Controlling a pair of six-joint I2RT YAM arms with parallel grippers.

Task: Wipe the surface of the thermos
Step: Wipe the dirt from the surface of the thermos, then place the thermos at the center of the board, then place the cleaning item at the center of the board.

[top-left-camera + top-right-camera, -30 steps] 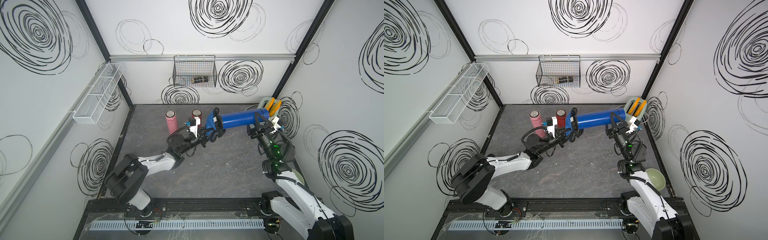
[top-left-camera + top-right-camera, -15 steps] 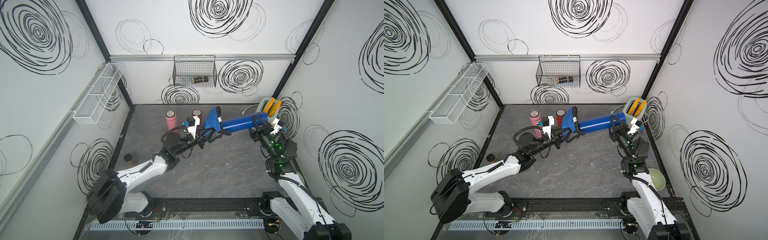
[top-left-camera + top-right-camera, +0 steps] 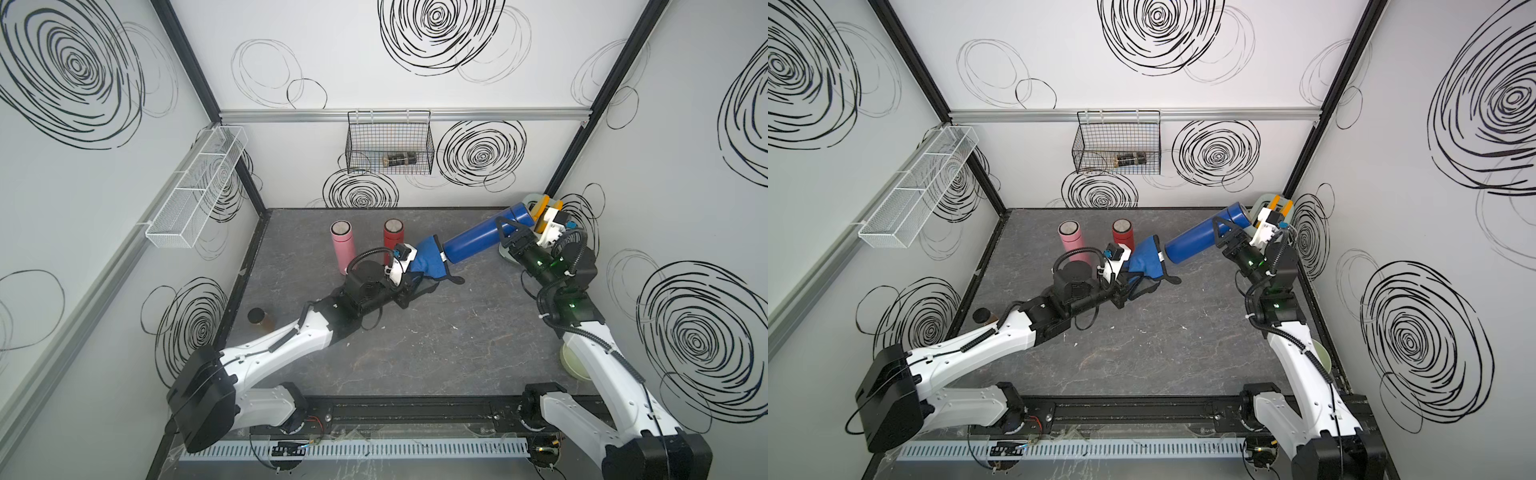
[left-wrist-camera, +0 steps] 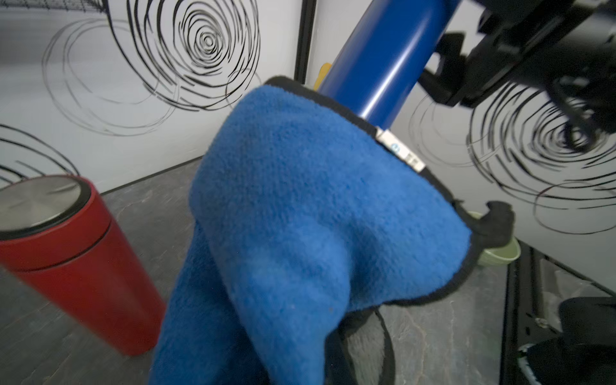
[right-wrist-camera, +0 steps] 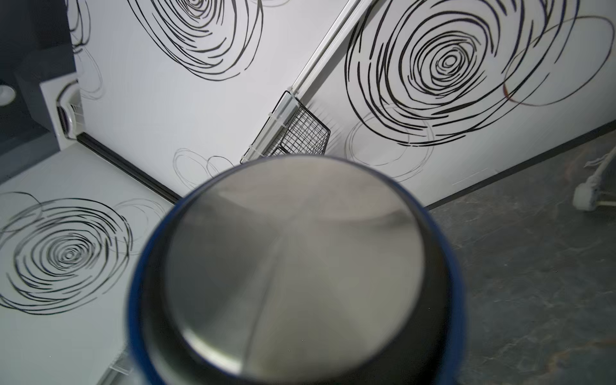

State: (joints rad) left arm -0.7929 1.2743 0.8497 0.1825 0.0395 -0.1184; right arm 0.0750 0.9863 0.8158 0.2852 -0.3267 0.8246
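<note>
Thermos (image 3: 478, 243) is off the table (image 3: 436, 353) at right rear, tilted. The right gripper (image 3: 510, 233) grips it near the upper end; the lower end points toward centre. Cloth (image 3: 428, 262) is just off that lower end, with its other end pinched in the left gripper (image 3: 410, 280).

Two bottles stand upright at mid rear: left bottle (image 3: 341, 247), and right bottle (image 3: 393, 232) just behind the cloth.

Can (image 3: 258, 318) at the table's left edge. Bowl (image 3: 570, 361) at right front, partly under the right arm. Basket (image 3: 390, 141) on the back wall. Rack (image 3: 195, 187) on the left wall.
</note>
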